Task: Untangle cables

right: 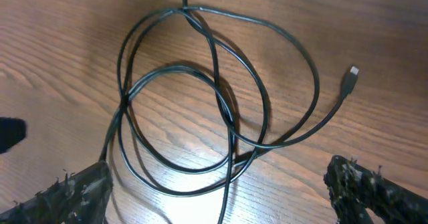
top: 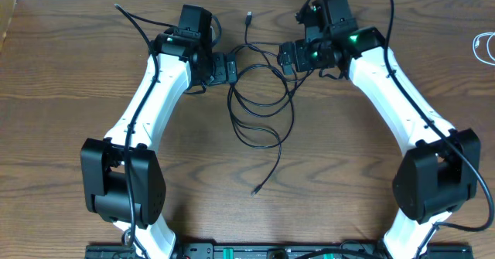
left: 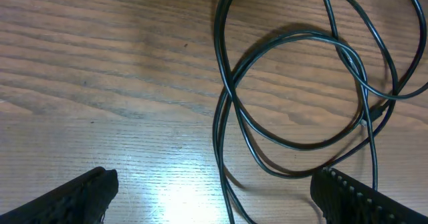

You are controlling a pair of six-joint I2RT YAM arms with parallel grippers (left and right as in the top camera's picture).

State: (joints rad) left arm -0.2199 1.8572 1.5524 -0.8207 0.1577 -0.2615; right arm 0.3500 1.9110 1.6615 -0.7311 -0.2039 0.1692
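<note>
Left gripper [left: 214, 179] spread wide, holding nothing; right gripper [right: 219, 168] just as wide, also empty. Between them, upper centre of the table [top: 62, 97], the black cable [top: 259, 104] lies in overlapping loops. White cable [top: 486, 47] sits far right.

Brown wood-grain tabletop [top: 62, 73] in front of me, w/ a thin black cable [top: 261, 104] lying flat on it near centre, coiled in several overlapping loops. Can't tell if it's one cord or more. One small plug end [top: 248, 15] points twd the far edge; other plug end [top: 255, 191] trails out on the near side. Thin white cord [top: 486, 46] lies at far right, partly cut off by the frame edge.
</note>
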